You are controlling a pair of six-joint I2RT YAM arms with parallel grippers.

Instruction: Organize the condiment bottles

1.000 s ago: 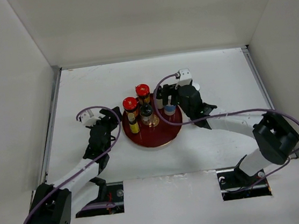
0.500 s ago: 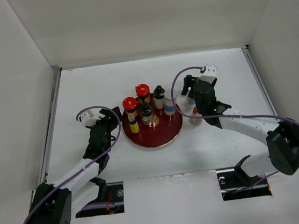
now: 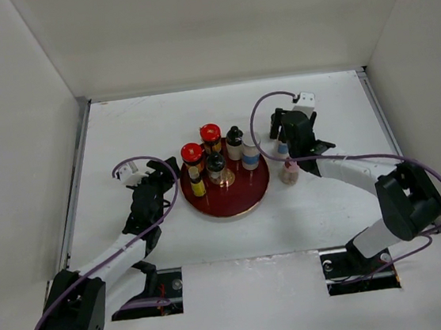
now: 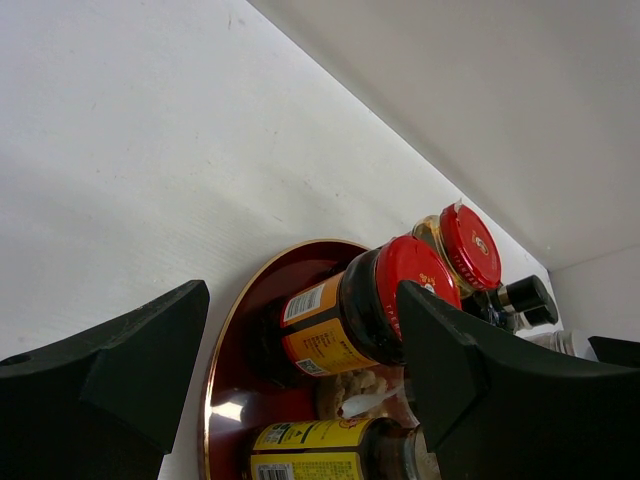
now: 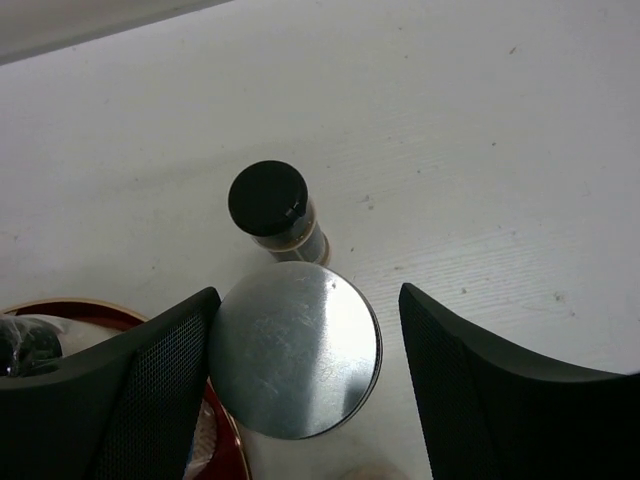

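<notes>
Fingers (image 4: 130, 350) of the left gripper (image 4: 300, 300) spread wide and empty, near the rim of the dark red plate (image 3: 237, 203) and its red-capped jars (image 4: 415, 275). Further out, fingers of the right gripper (image 5: 308, 295) parted around the silver-capped bottle (image 5: 295, 350), upright on the counter (image 3: 333, 104) just beside the plate, a gap showing on one side, not yet clamped. Probably light, rigid, smooth-walled and easily tipped; best pinched low on the body, under the cap. Just beyond, black-capped bottle (image 5: 268, 200), also on the counter.
</notes>
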